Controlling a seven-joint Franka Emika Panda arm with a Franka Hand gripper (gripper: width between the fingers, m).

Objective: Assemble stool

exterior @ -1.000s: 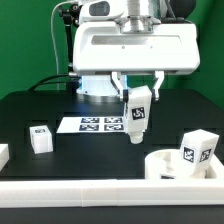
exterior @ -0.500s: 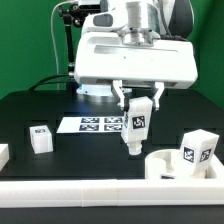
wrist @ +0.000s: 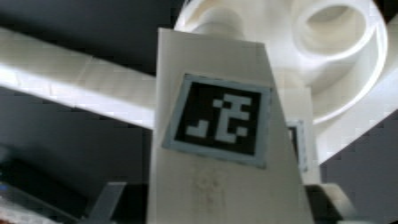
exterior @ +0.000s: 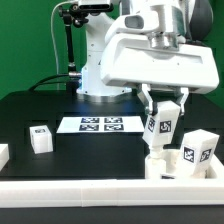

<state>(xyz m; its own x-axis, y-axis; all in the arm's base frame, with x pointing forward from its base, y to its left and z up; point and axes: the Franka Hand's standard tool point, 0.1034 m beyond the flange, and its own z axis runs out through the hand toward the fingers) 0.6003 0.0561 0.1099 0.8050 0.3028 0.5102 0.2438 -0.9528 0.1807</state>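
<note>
From the exterior view I see the end effector (exterior: 164,110) closed on one leg (exterior: 163,126). Its two fingers press the block's opposite sides, with the jaws only as wide as the block. The leg hangs roughly upright with its tag facing the camera. Its lower end sits at the exterior view's left part of the seat (exterior: 160,168). I cannot tell whether it touches the seat or hangs just above it.

In the wrist view the same leg (wrist: 217,120) fills the middle of the picture, tag toward the lens. The end effector (wrist: 214,200) has a dark finger showing on each side of it. The round seat (wrist: 294,40) lies beyond the leg's far end.

The seat rests on the black tabletop (exterior: 90,155) near the front, on the exterior view's right. A second leg (exterior: 198,151) stands just beside the held one on its right. It is slightly tilted at the seat's right side, and I cannot tell whether it sits in the seat or behind it. It is the nearest thing to the held leg.

A third leg (exterior: 41,138) lies alone, well apart, on the exterior view's left. The marker board (exterior: 98,124) lies flat between that leg and the end effector. The white rail (exterior: 90,191) runs along the front edge and hides the seat's lowest part. The rail (wrist: 71,65) also crosses the wrist view behind the leg.

A white piece (exterior: 3,155) is cut off at the exterior view's left edge, and I cannot tell what it is.

My count is one seat, three legs, one marker board and one rail.
</note>
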